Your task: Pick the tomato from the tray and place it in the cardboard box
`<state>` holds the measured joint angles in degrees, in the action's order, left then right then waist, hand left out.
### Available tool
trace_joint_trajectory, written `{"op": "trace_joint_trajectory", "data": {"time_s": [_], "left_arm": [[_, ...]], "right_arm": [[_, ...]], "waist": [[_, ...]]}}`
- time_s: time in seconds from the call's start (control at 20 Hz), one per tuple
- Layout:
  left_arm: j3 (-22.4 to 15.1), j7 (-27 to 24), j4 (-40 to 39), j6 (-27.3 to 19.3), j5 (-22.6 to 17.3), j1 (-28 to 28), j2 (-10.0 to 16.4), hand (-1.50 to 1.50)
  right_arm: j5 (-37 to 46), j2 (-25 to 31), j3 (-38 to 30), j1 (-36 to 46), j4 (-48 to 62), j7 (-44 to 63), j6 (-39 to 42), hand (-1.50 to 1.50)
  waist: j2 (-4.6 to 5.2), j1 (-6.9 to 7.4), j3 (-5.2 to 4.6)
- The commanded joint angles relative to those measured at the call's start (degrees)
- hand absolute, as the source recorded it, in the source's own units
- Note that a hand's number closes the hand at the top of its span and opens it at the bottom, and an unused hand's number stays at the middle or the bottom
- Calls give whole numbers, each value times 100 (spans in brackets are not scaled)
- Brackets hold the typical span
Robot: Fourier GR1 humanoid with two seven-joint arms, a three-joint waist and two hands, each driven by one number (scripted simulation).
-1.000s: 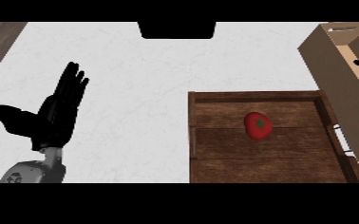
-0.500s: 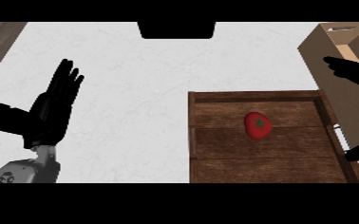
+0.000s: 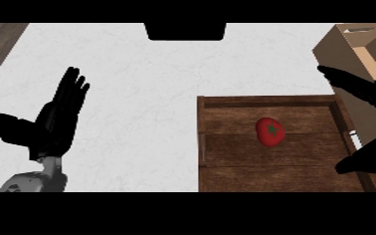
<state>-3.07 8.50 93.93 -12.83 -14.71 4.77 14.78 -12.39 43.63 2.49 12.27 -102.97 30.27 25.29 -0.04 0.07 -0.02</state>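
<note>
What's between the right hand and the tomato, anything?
Nothing visible. The tomato lies alone on the tray; only bare boards separate it from the open right hand at the view's right edge.

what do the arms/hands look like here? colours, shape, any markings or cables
Left hand: matte black, long slim fingers and a thumb, on a narrow grey wrist joining the rounded grey forearm. Right hand: same black, only partly in view at the right edge; its forearm does not show. No cables, markings or sleeves visible.
</note>
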Motion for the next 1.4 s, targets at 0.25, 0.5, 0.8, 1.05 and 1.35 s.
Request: {"op": "trace_joint_trajectory", "data": {"time_s": [0.25, 0.5, 0.8, 1.05, 1.35], "left_arm": [[236, 257, 90, 136, 171, 133, -155, 0], [556, 53, -432, 459, 40, 392, -75, 0], [300, 417, -80, 132, 470, 482, -451, 0], [526, 313, 66, 525, 415, 99, -395, 0], [642, 293, 169, 693, 402, -75, -386, 0]], "right_arm": [[982, -912, -17, -183, 260, -183, 256, -150], [1301, -1369, 137, 566, 535, 253, 72, -150], [1642, -1674, -78, 555, 839, 40, 381, -150], [1853, -1997, -165, -102, 245, 122, 562, -150], [2728, -2264, 103, -155, 361, -161, 339, -150]], "waist": [[2, -2, 3], [13, 27, 1], [8, 15, 2], [0, -6, 2], [2, 1, 2]]}}
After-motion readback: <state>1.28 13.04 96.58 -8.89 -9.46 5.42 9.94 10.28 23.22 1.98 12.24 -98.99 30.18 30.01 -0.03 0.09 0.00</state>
